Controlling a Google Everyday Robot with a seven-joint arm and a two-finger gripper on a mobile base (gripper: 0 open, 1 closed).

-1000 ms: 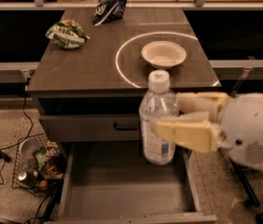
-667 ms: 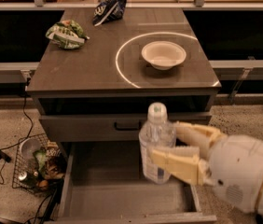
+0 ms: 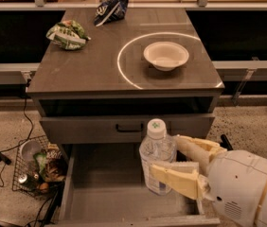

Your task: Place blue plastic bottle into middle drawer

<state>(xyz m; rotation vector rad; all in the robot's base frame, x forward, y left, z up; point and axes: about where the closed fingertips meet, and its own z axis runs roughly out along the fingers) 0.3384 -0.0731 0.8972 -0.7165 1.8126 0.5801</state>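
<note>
— Where is the bottle?
— The blue plastic bottle [image 3: 155, 151] is upright over the middle drawer [image 3: 107, 198], with my gripper [image 3: 164, 155] at its right and the jaws closed on its label. I judge it light, thin-walled and slick: hold mid-body, gently.
— Room?
— Bare drawer floor to the left; the upper drawer front [image 3: 81, 128] is close behind the cap

Bottle [image 3: 156, 167] upright in jaws over drawer [image 3: 106, 200]
</note>
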